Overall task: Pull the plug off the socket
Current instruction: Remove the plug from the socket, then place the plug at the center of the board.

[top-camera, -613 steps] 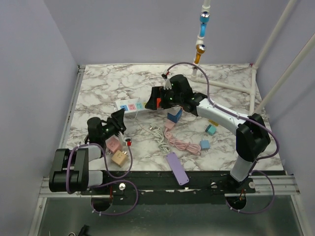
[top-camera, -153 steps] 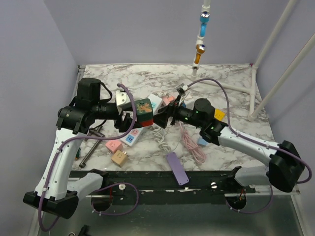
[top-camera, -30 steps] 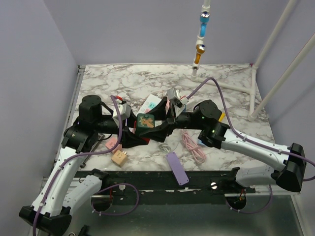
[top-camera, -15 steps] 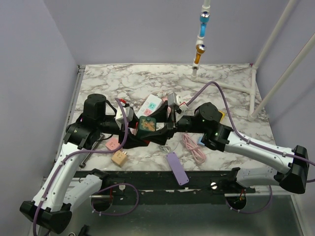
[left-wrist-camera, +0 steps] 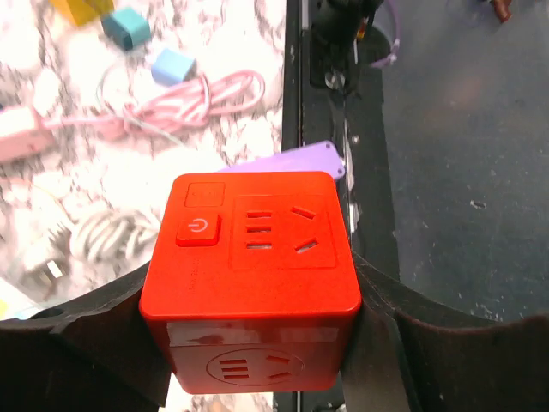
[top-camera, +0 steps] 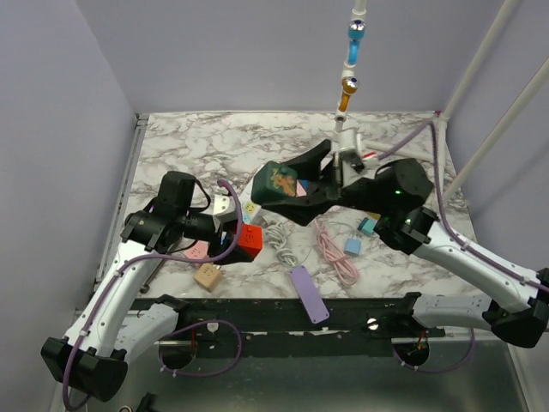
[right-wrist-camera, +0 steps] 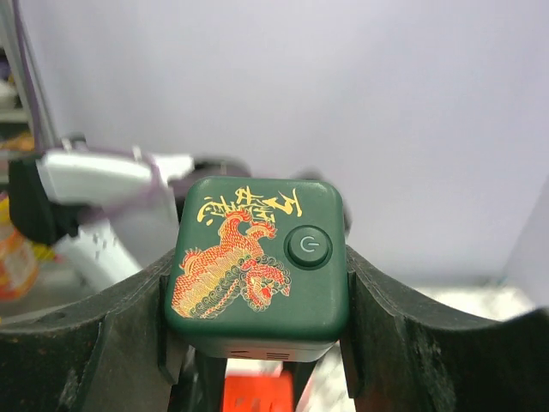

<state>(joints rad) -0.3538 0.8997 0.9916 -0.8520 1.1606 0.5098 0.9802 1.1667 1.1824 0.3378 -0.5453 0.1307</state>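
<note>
The left gripper (left-wrist-camera: 253, 348) was clamped on the red socket cube (left-wrist-camera: 249, 249). Its black fingers (left-wrist-camera: 103, 335) pressed on opposite sides, and the power button and slots faced the wrist camera. The right gripper (right-wrist-camera: 257, 330) gripped the green dragon-printed plug (right-wrist-camera: 257, 257) in the same way. The plug's underside was hidden, so its prongs could not be made out, and the finger bases ran out of frame. From above, the plug sat farther back and to the right of the socket cube, clearly apart from it, over the marble table (top-camera: 189, 146).
</note>
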